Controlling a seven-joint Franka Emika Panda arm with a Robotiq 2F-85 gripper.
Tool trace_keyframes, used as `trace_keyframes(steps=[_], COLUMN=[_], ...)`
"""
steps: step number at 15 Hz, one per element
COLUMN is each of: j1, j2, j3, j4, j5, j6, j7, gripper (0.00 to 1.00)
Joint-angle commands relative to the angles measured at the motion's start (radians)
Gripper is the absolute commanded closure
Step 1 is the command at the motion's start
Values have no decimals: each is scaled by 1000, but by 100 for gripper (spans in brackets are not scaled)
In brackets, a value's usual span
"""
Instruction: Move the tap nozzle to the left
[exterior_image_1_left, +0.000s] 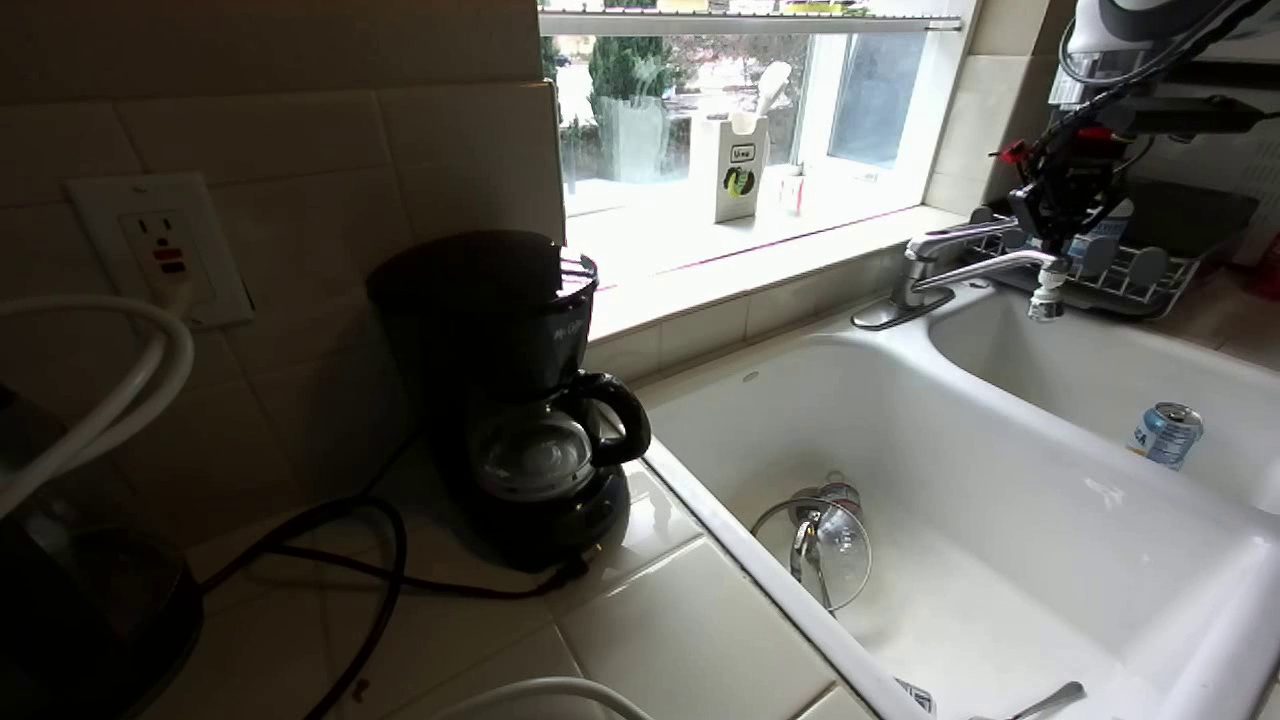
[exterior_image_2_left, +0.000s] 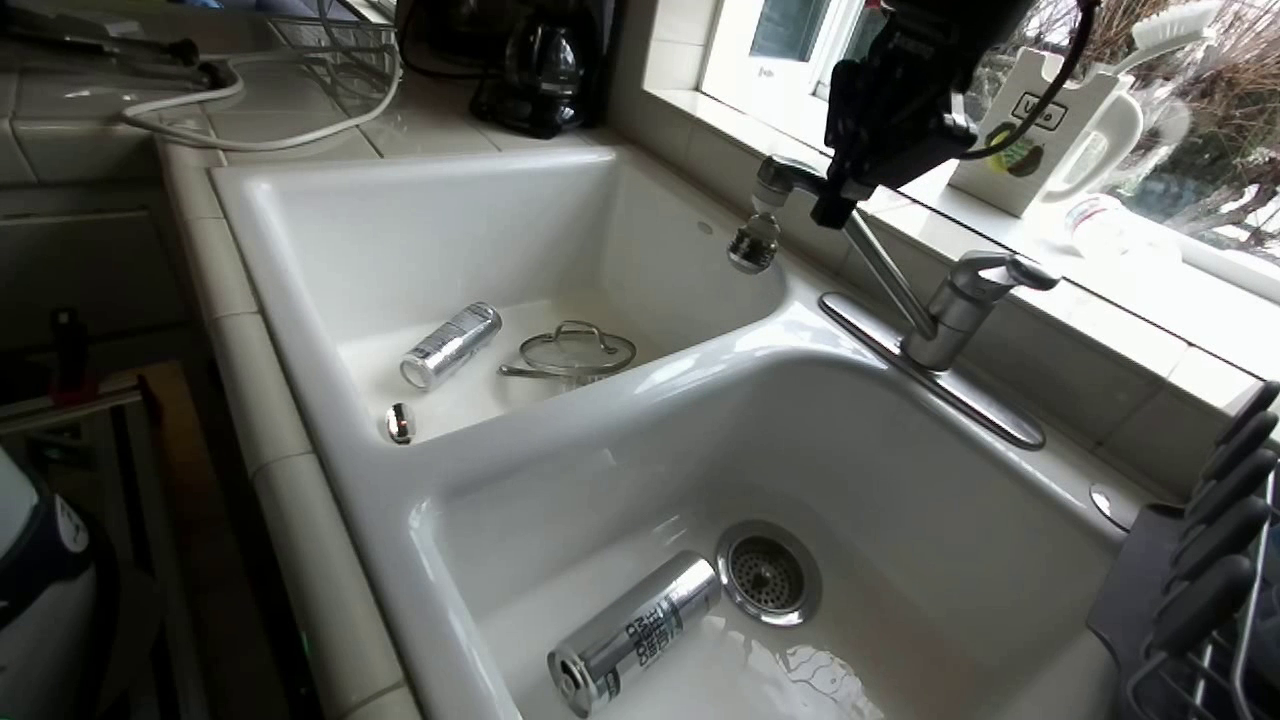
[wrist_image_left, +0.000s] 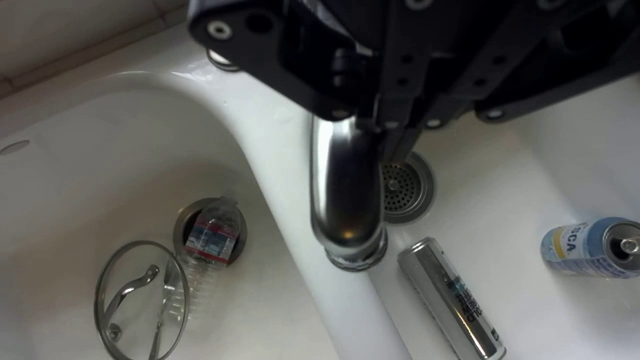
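The faucet spout is lying roughly above the divider between the two basins; in the wrist view its outlet end is overlapping that divider and partly covering the strainer drain of the right-hand basin. In both exterior views the aerator fitting is hanging downward from the spout's tip. The gripper is hanging close to the outlet end, its fingers appearing pressed together with nothing showing between them. They are standing at the right flank of the spout, as the wrist view is presenting it, and are not straddling it; whether they are touching the metal is not showing clearly. On progress: the approach is appearing complete, since the fingers are occupying a suitable place for a leftward push. The swing itself is appearing incomplete, as the spout is not yet pointing over the left-hand basin, where a glass lid and a plastic bottle are lying. How much travel is already counting as done, these views are not revealing. Outstanding, by this assessment, are a further swing leftward past the divider and a withdrawal of the fingers from the spout.
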Motion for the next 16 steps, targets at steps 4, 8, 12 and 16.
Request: trace_keyframes(steps=[4,8,12,16], j1=[54,63,69,80], j2=[-34,-44,-56,-68], j3=[42,49,52,60], j4=[-44,-63,-89,-126], j5=[149,216,289,376], j6=[-20,39,128,232], j7=[-26,-9,-9,-17], gripper=[100,100,100,100])
